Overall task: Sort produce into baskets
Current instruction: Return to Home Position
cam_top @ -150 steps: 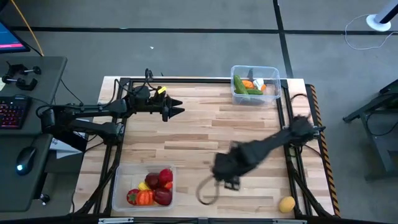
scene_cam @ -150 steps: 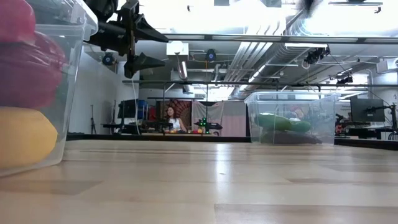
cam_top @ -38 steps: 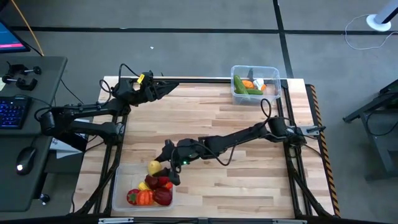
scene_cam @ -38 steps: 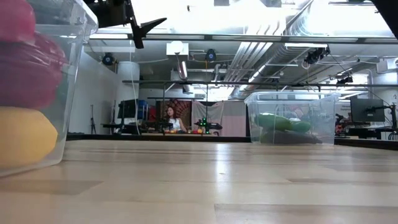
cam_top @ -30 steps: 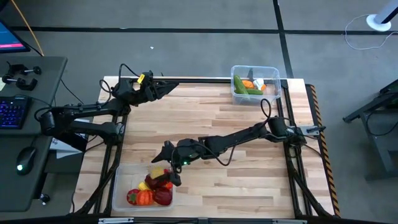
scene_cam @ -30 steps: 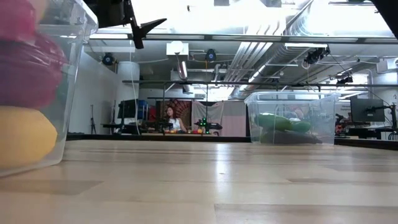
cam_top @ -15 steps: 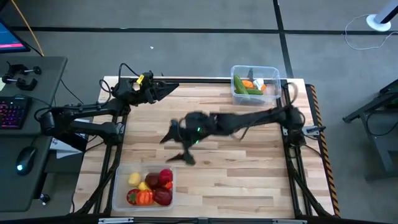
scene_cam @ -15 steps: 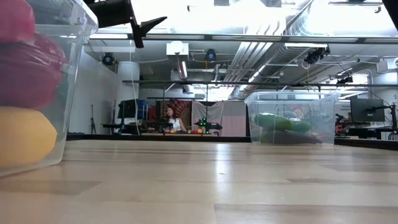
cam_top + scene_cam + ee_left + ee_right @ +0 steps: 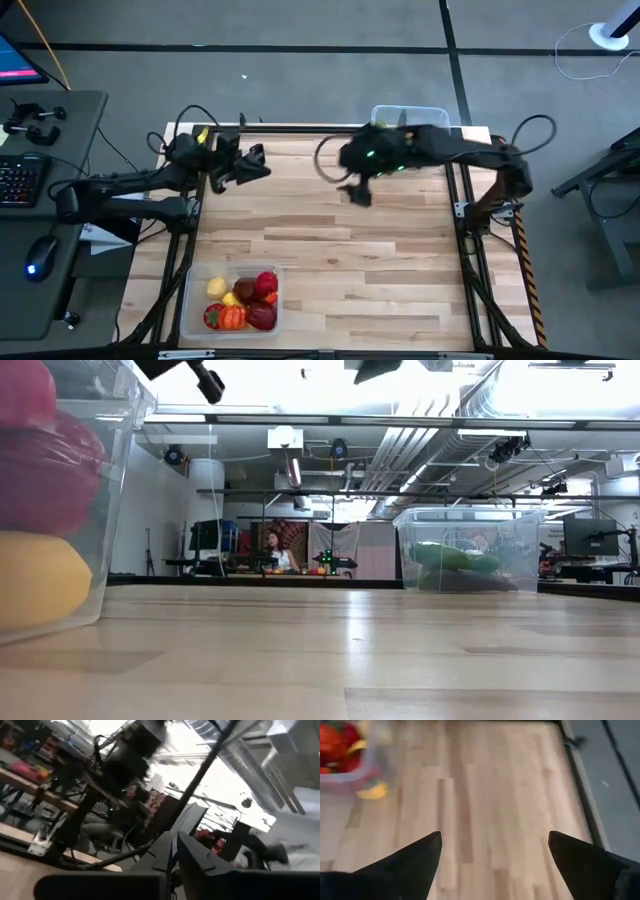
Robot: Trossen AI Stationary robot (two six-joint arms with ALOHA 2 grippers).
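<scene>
The near-left basket (image 9: 232, 300) holds red, orange and yellow produce, with a lemon (image 9: 216, 288) at its far-left corner. It also shows in the low view (image 9: 60, 490) and the right wrist view (image 9: 340, 755). The far-right basket (image 9: 465, 550) holds green cucumbers; in the high view my right arm covers most of it (image 9: 425, 110). My right gripper (image 9: 356, 188) is open and empty above the far middle of the table, and its wrist view (image 9: 495, 836) shows bare boards between its fingers. My left gripper (image 9: 254, 161) is shut and empty, high above the far-left corner (image 9: 175, 842).
A dark metal frame (image 9: 300, 128) runs along the table's edges. A desk with keyboard and mouse (image 9: 30, 180) stands left of the table. A person (image 9: 275, 550) sits far off in the room beyond.
My right gripper has let go of the lemon over the near-left basket, and the lemon now lies inside it. The gripper has then swung up and toward the table's far edge and right, near the far-right basket. My left gripper has drawn back toward the left edge and turned.
</scene>
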